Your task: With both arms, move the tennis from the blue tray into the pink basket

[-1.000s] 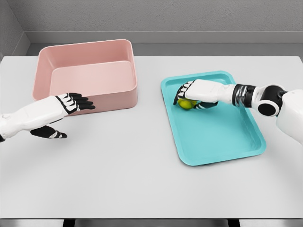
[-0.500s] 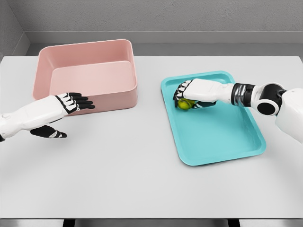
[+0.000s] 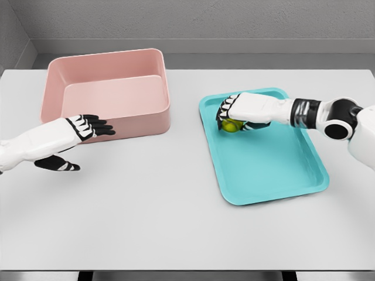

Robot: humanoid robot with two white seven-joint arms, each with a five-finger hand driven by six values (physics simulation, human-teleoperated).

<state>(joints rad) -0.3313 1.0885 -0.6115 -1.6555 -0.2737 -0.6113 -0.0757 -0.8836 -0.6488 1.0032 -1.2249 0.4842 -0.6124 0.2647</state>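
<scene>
The right hand (image 3: 243,112) is curled down over the tennis ball (image 3: 231,124), fingers clamped around it at the far-left part of the blue tray (image 3: 275,170), close to the tray's left rim. Bare table (image 3: 176,199) lies between the tray and the pink basket (image 3: 105,93). The left hand (image 3: 76,137) hovers flat, fingers extended and holding nothing, before the basket's front wall.

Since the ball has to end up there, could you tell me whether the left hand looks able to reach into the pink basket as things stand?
Probably yes: the left hand hovers open beside the pink basket's front wall, with nothing between them.
</scene>
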